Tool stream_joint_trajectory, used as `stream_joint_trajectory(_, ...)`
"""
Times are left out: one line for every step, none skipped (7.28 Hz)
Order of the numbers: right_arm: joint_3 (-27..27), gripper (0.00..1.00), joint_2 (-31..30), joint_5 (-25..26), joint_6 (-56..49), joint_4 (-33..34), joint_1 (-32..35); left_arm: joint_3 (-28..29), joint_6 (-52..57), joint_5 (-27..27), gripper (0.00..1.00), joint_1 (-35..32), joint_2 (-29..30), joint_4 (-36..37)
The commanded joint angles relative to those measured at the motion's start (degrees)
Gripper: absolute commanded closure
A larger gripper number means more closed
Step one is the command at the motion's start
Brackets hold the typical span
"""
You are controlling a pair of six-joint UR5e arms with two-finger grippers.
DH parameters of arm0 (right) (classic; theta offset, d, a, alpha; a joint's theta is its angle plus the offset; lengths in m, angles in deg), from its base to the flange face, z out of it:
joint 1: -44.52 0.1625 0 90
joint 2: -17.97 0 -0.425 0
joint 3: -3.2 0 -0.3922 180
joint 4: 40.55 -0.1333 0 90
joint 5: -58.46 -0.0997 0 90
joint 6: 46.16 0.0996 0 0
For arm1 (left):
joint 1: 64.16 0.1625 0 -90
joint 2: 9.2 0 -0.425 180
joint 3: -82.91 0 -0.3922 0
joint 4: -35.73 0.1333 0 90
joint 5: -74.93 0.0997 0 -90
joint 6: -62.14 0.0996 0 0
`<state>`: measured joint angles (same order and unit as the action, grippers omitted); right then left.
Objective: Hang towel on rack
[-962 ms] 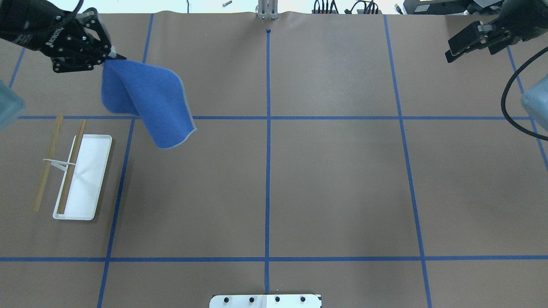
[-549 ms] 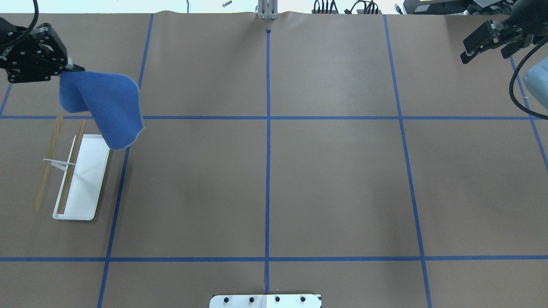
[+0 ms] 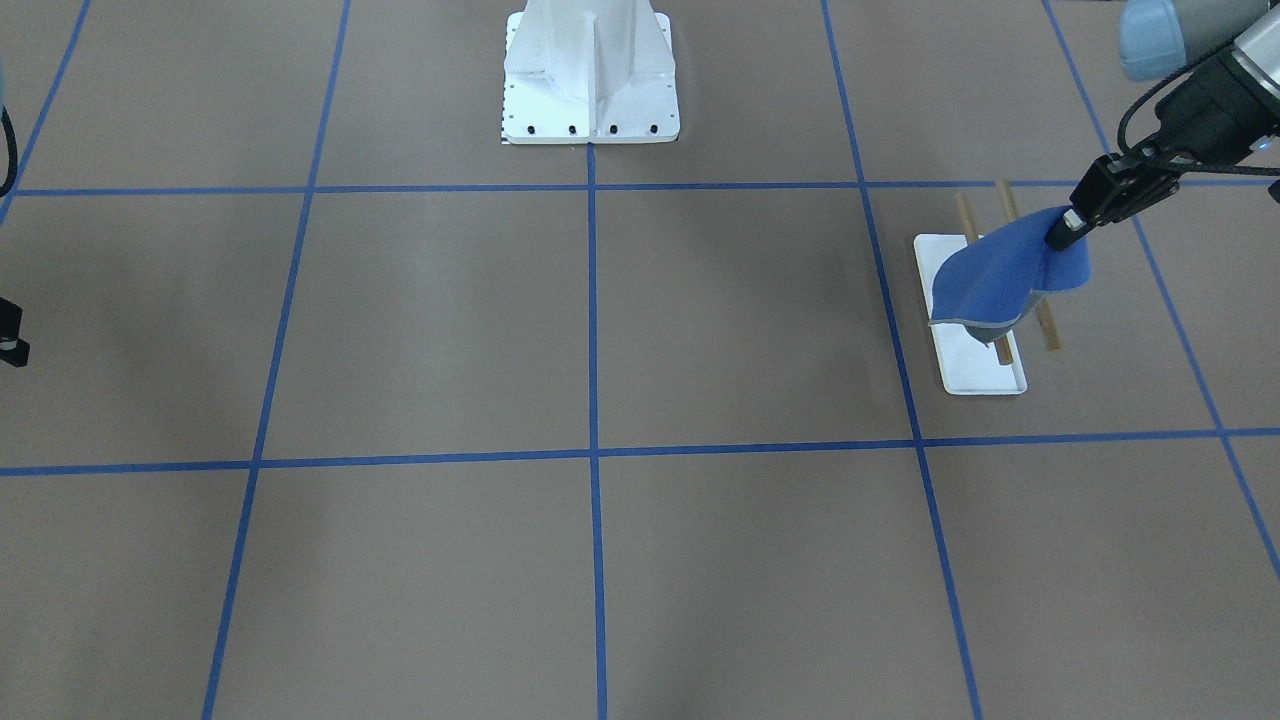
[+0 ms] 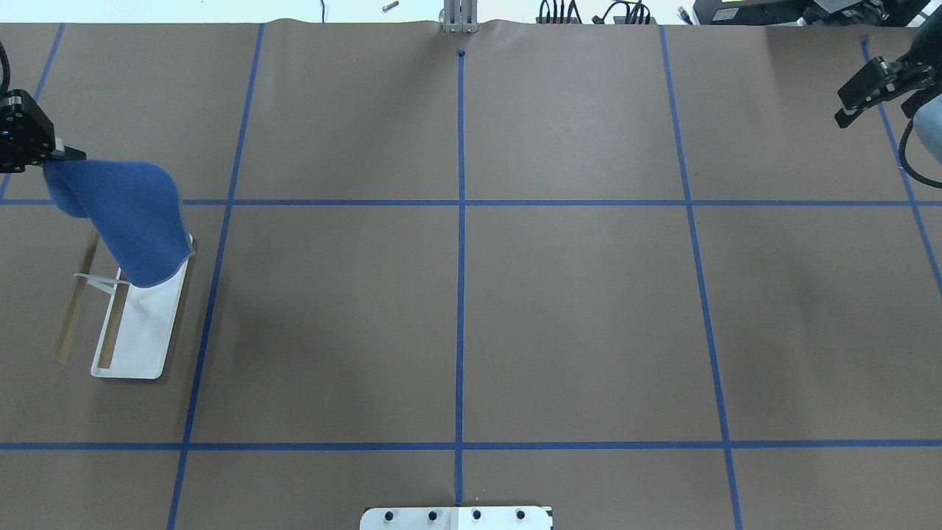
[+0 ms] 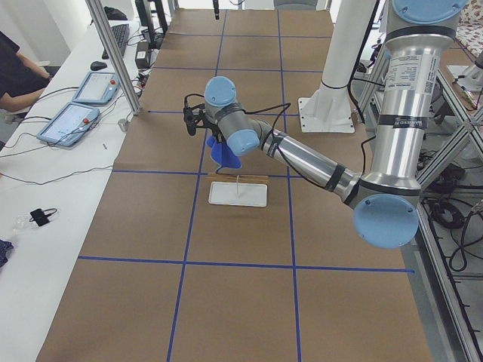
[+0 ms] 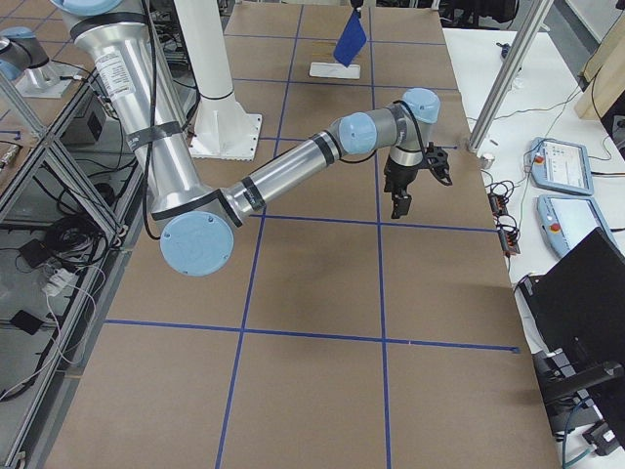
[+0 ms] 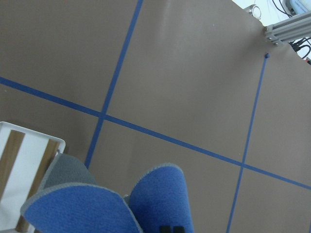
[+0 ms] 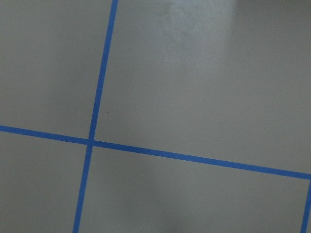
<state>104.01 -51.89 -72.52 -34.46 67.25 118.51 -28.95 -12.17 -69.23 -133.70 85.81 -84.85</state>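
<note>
Carrying the towel (image 4: 129, 221) leftward, now arriving over the rack (image 4: 143, 338) and its 2 rods (image 4: 71, 324); left tool (image 4: 68, 155) clamping 1 corner, lowering and draping coming next.

White pedestal (image 3: 590, 70) on brown table (image 3: 400, 320) (blue-taped grid).

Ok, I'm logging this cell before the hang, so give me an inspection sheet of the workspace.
Surface: brown paper cover with a blue tape grid, flat.
Job's things: towel hangs above the rack, not yet draped; contact with the rods cannot be told.
Clutter: nothing seen.
Grippers: left tool shut on the towel's edge; right tool empty, jaws wide open.
Cables: black cable loops by the right arm; leads past the far edge.
Surroundings: white pedestal; operator desk with two tablets.
</note>
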Motion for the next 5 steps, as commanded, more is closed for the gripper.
stream_joint_trajectory(-0.44, 0.00, -2.11, -0.41, -2.90, 0.04, 1.24, -0.38, -0.65, -0.25, 1.00, 1.68, -0.26, 0.09)
stream_joint_trajectory(-0.44, 0.00, -3.52, -0.24, -5.78, -0.14, 1.94, -0.12, -0.39, -0.16, 1.00, 1.87, -2.79, 0.00)
stream_joint_trajectory(-0.44, 0.00, -4.23, -0.06, -6.77, -0.23, 2.30, 0.67, -0.13, 0.02, 1.00, 1.87, -4.03, 0.00)
stream_joint_trajectory(-0.26, 0.00, -5.37, 0.03, -6.60, -0.58, 2.74, 1.20, -0.04, 0.02, 1.00, 1.61, -4.48, 0.00)
stream_joint_trajectory(-0.52, 0.00, -7.82, -0.06, -6.60, -0.84, 2.83, 1.21, 0.14, 0.10, 1.00, 1.60, -6.48, -0.09)
